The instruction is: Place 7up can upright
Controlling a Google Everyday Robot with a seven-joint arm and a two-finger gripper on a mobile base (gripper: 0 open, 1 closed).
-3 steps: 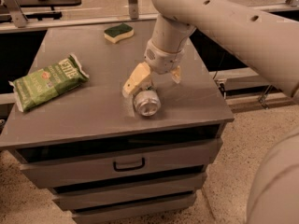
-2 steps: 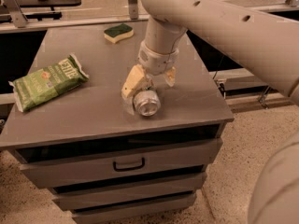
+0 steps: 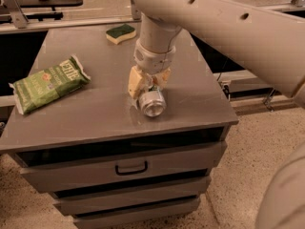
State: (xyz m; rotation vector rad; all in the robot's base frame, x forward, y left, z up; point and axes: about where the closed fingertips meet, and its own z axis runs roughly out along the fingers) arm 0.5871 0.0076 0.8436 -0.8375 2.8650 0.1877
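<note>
The 7up can (image 3: pixel 151 102) is a silvery can lying on its side on the grey cabinet top (image 3: pixel 95 113), near the front, with one round end facing the camera. My gripper (image 3: pixel 148 82) comes down from above onto the can's far end. Its yellowish fingers (image 3: pixel 135 82) sit on either side of the can and are closing on it. The can still rests on the cabinet top.
A green chip bag (image 3: pixel 49 83) lies at the left of the cabinet top. A green and yellow sponge (image 3: pixel 120 33) lies at the back. The cabinet's front edge is just in front of the can, with drawers (image 3: pixel 131 167) below. My arm (image 3: pixel 224 27) spans the upper right.
My gripper has moved slightly left over the can's far end, and its fingers have drawn closer together. The can has shifted very slightly right and back.
</note>
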